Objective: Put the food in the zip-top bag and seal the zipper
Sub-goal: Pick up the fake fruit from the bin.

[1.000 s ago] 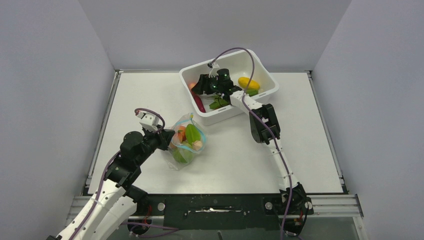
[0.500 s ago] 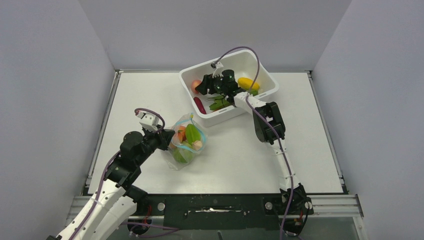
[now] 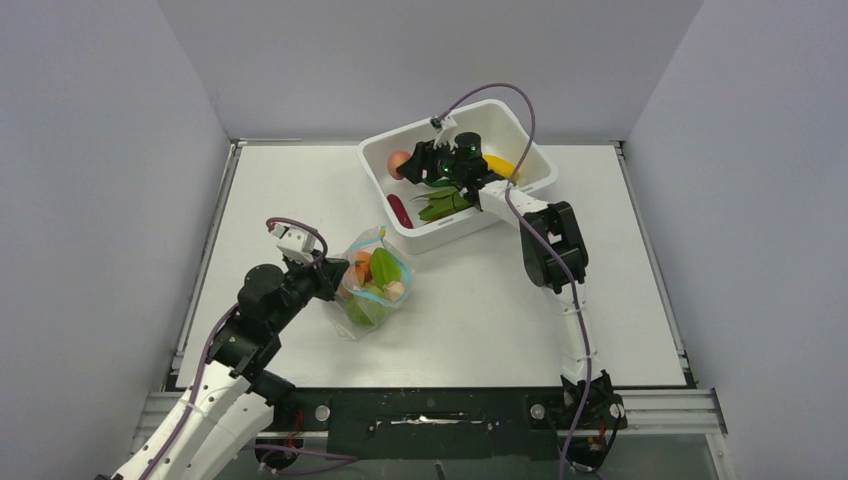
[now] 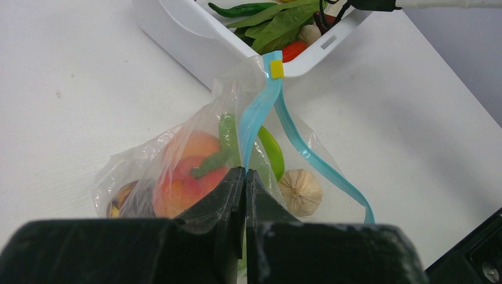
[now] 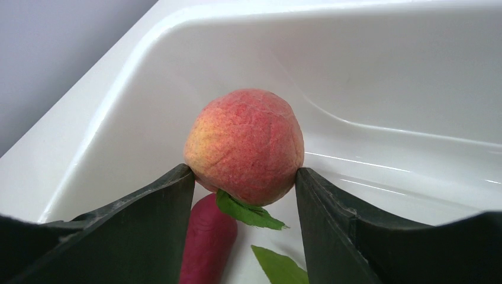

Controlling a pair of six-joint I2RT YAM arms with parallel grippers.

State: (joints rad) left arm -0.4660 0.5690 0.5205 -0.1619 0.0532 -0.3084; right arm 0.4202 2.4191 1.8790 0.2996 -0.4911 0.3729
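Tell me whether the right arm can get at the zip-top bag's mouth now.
Probably yes: the left gripper holds the zip-top bag open, and nothing stands on the table between it and the tub.

White table [image 3: 470, 320]: tub [image 3: 440, 232], zip-top bag [image 3: 372, 280]

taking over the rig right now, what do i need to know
Left tool: shut on the zip-top bag near its rim, bag resting on the table.
Right tool: shut on a peach inside the white tub.
Done: some food is in the bag.
Left: bag the peach, the greens and the tub's other pieces, then close the zipper, which stands open.
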